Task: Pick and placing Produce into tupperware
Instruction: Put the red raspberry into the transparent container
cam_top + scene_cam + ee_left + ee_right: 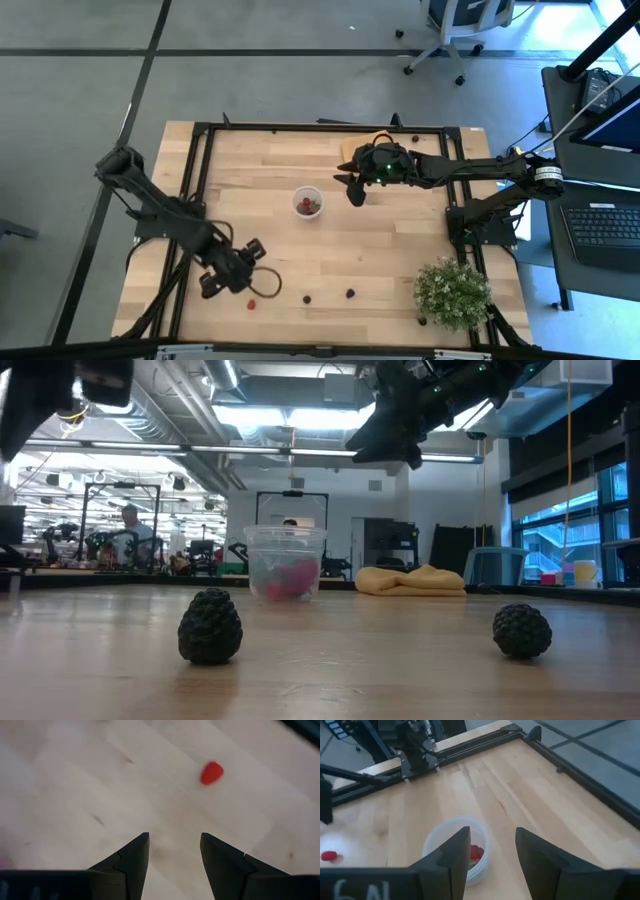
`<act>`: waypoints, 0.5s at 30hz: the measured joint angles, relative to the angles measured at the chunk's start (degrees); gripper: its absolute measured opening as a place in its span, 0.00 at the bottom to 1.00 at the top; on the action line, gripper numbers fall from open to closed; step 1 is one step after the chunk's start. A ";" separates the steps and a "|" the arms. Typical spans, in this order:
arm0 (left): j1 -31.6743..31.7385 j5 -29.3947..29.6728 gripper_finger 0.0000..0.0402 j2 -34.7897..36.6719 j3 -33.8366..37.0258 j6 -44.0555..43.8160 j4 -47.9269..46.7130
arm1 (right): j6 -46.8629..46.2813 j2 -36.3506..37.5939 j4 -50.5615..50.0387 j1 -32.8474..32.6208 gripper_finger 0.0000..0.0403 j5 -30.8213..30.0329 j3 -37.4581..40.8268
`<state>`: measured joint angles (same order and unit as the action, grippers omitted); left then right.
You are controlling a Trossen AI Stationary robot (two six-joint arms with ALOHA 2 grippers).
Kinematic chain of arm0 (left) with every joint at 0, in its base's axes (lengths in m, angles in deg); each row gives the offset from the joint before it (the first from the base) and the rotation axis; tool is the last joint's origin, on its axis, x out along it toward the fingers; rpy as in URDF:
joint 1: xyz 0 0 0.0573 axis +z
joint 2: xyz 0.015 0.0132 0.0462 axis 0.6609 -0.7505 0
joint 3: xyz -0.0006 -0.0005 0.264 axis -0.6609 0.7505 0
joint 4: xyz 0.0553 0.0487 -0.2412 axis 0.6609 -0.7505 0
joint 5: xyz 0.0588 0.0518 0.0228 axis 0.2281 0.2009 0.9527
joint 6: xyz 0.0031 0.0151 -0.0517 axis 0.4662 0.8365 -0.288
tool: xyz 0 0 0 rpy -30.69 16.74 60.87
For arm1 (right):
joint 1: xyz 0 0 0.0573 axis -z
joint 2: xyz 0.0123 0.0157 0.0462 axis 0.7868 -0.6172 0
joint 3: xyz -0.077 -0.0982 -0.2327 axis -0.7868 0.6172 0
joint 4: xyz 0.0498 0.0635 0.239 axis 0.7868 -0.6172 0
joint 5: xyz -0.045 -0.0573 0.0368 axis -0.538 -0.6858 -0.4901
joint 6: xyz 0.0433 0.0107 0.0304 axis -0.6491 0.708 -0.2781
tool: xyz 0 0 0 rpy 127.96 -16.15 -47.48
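My left claw (172, 851) is spread, empty, low over the worktop (380, 260), lined up short of a red berry (212, 772) for the next grab. Right claw (490, 847) is parted, empty, raised just beside the tub (308, 203), probably post-drop. Tub holds a few red pieces. Two dark berries (350, 293) sit loose near the front edge.

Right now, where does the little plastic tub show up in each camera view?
High view: tub mid-table, left of the right gripper.
Low view: centre, behind two dark berries.
Left wrist view: not in it.
Right wrist view: behind that gripper's fingers.
Shared landmark: the red fruit inside it.
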<state>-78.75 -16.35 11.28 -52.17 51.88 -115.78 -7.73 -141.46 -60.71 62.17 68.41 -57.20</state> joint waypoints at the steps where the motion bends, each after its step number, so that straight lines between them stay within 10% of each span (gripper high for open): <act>1: -0.53 0.00 0.42 -1.18 0.00 0.86 0.09 | -0.91 0.00 -0.03 0.00 0.40 -0.02 0.00; 15: -5.83 -0.01 0.42 -13.00 0.02 9.14 12.91 | -2.97 0.00 -0.99 0.00 0.40 -0.06 0.00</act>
<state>-84.59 -16.36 -1.71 -52.15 61.02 -102.87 -10.70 -141.46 -61.71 62.17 68.35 -57.20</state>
